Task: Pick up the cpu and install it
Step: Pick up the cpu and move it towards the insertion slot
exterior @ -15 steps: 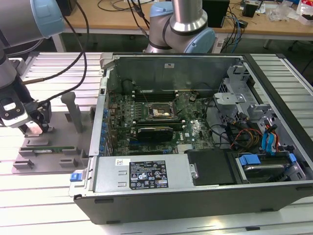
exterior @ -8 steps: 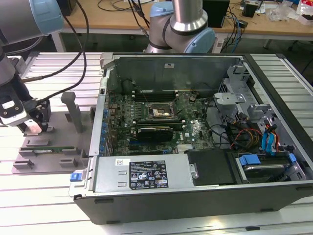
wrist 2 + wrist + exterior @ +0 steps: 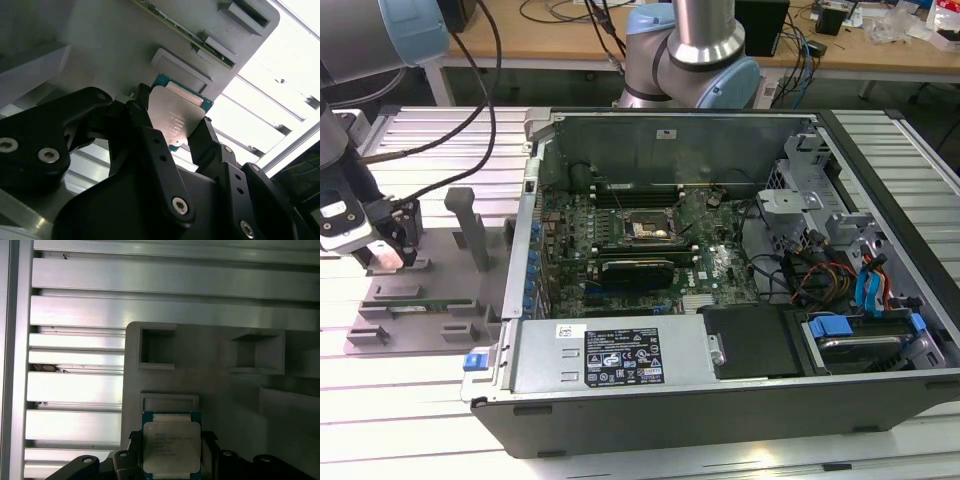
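In the exterior view the arm is seen bent down at the exterior view's left, its gripper (image 3: 386,256) held low over the grey fixture plate (image 3: 430,300) beside the open computer case (image 3: 720,390). In the second wrist view the cpu (image 3: 177,115) is clamped by its edges between the black fingers (image 3: 145,125) (metal top facing the camera). In the first wrist view it is seen gripped likewise, just beside a recess (image 3: 169,402) in the plate

I see an open black metal computer case (image 3: 720,412), green motherboard (image 3: 720,265) inside, beside a grey plastic fixture plate (image 3: 440,252) on a slatted aluminium table (image 3: 400,415).
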`<state>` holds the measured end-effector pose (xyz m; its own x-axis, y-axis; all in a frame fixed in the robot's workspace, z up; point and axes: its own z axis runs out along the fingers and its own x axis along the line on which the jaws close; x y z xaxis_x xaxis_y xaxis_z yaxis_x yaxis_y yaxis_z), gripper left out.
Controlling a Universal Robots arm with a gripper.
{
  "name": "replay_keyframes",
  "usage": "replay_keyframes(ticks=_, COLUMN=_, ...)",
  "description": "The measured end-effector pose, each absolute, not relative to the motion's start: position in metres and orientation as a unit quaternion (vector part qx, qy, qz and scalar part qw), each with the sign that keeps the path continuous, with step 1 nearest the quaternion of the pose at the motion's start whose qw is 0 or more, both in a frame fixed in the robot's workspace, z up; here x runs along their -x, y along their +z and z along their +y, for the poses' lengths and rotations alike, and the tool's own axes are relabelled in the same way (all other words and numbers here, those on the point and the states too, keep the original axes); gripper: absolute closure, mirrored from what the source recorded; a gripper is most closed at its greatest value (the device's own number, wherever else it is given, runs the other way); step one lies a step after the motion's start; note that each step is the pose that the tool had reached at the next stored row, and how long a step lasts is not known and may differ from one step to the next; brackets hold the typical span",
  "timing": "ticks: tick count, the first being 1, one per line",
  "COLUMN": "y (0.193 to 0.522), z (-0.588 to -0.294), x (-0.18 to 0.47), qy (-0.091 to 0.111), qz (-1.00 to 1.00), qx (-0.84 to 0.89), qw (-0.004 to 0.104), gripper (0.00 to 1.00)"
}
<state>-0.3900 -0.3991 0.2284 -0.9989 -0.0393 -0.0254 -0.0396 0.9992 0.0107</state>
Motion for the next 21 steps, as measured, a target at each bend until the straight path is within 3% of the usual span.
replay_keyframes(ticks=21, y=0.249, z=-0.399, x=0.390, qy=0.005, qz=1.000, qx=0.020, qw=0.013, gripper=0.45)
